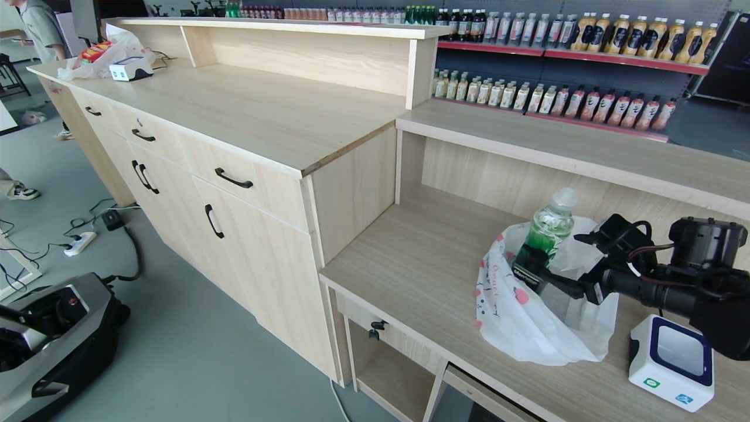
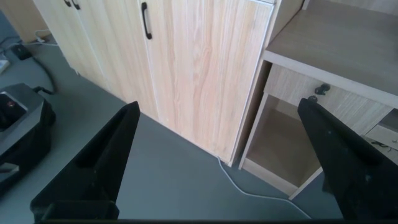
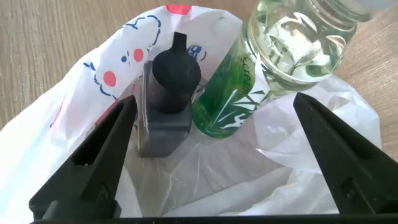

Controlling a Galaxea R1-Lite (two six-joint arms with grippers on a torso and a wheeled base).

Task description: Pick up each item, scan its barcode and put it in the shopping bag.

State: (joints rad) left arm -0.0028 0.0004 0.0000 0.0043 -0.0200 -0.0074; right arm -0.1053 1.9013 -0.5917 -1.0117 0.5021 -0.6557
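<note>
Right tool is held wide open over the crinkled white plastic shopping bag, nothing gripped, its black wedge fingers set either side of a clear, green-labelled bottle leaned inside the bag beside a dark grey, black-capped item. A white boxy scanner is set beside the bag on the wood-grain bench. The left tool is hung over the grey floor, likewise spread wide.

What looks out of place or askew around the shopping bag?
The green bottle pokes up out of the shopping bag on a tilt, beside a dark capped container. Nothing looks spilled or damaged.
</note>
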